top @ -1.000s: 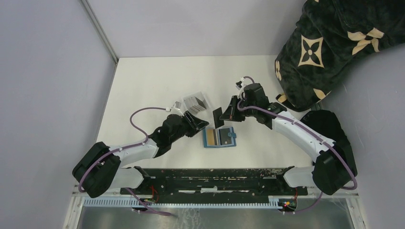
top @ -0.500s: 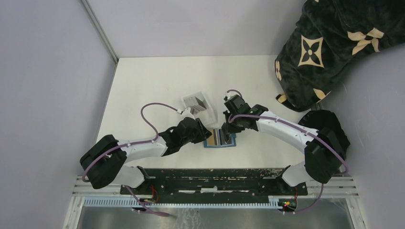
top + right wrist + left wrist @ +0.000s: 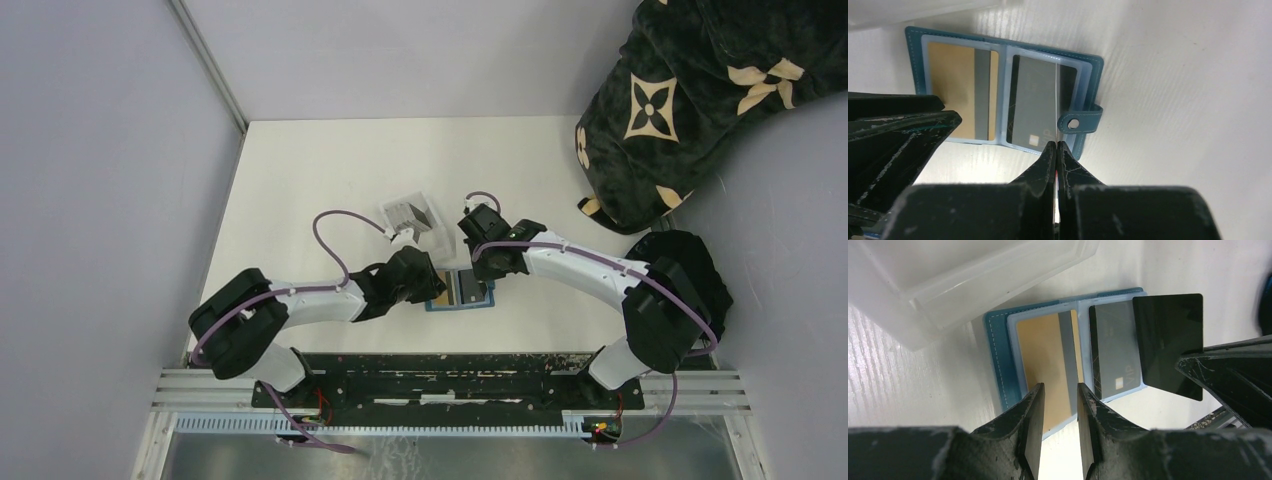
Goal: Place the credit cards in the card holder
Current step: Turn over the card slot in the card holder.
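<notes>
Card holder (image 3: 997, 360) lies open. Right hand (image 3: 1056, 150) clamps dark card (image 3: 1168, 340) edge-down over the snap-side pocket for insertion. Left hand (image 3: 1060, 395), fingers apart over gold card (image 3: 1040, 355), is likely steadying.

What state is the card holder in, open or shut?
The card holder is open flat: both inner pockets face up, one holding a gold card, one a dark card; snap tab unfastened.

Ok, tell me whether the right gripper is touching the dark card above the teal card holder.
Touching. The dark card appears edge-on in the right wrist view, pinched between the right gripper's shut fingertips.
</notes>
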`<control>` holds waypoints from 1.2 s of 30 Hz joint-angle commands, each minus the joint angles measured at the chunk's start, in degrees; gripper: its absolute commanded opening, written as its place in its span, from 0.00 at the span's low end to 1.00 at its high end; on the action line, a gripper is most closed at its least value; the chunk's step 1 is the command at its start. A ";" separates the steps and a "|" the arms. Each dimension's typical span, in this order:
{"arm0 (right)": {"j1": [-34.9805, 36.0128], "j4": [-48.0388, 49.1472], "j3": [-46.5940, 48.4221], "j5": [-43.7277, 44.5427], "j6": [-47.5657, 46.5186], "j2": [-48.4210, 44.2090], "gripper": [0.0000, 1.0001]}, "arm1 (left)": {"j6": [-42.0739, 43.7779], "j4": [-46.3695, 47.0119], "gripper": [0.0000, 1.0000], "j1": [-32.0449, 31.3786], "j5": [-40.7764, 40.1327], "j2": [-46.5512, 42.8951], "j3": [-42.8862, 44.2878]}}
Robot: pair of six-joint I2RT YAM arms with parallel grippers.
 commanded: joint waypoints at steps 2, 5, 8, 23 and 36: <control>0.81 -1.93 2.62 6.91 -2.32 -0.81 0.01 | 3.43 -1.24 0.37 -0.61 -1.46 2.04 3.24; 0.82 -2.80 2.41 9.12 -3.05 -1.45 0.01 | 3.48 -1.93 0.37 -0.72 -1.37 3.34 3.90; 0.82 -2.94 2.01 10.06 -3.20 -2.42 0.01 | 3.48 -2.28 0.37 -0.89 -1.34 4.27 4.42; -2.41 1.31 -1.99 1.66 1.04 -4.39 0.01 | 3.83 -4.10 0.36 -1.45 -1.38 5.46 5.53; -3.80 3.33 -4.41 -1.48 3.12 -4.36 0.01 | 3.31 -4.19 0.36 -1.92 -1.58 4.75 4.63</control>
